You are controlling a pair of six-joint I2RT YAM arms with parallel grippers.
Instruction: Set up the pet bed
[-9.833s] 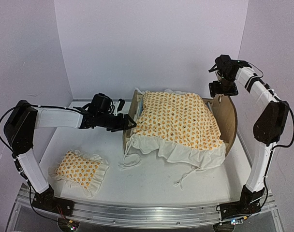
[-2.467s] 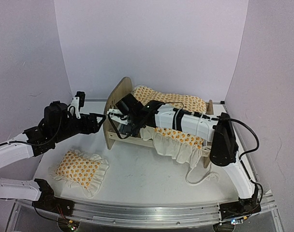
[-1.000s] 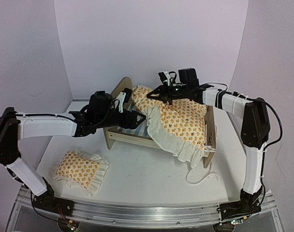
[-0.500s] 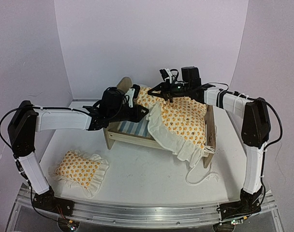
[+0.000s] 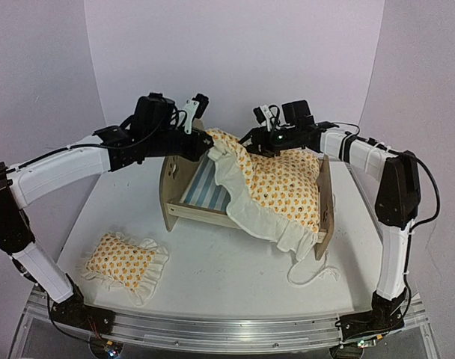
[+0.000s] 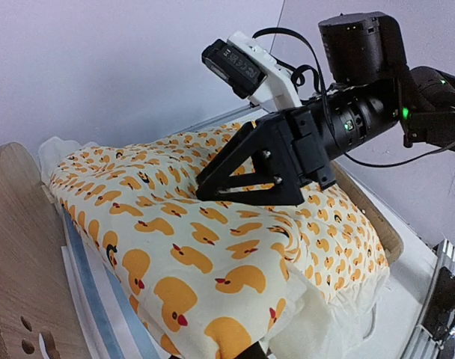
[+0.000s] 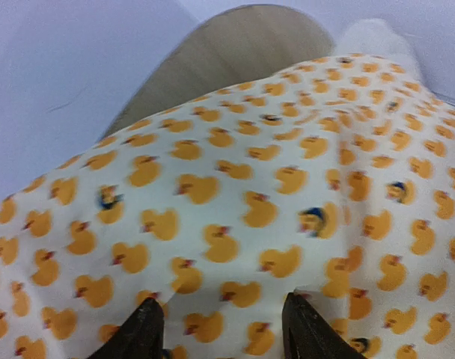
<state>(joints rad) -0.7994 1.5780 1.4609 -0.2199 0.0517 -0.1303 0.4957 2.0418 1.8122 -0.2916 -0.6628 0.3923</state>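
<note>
Soft, even light falls from above, bright enough that nothing is dim, and the walls (image 5: 235, 67) behind the pet bed (image 5: 197, 212) take a pale lilac cast. Shadows are faint and blurred at the edges: a grey patch on the counter (image 5: 212, 277) just under the bed's near rail and its hanging blanket (image 5: 280, 187), another around the pillow (image 5: 123, 262) in front of the bed. The overhead view is sharp throughout. The left wrist view is crisp on the blanket. The right wrist view is smeared: the duck print streaks, the bed's headboard (image 7: 235, 45) is hazy, and the right claw (image 7: 224, 329) is out of focus.
</note>
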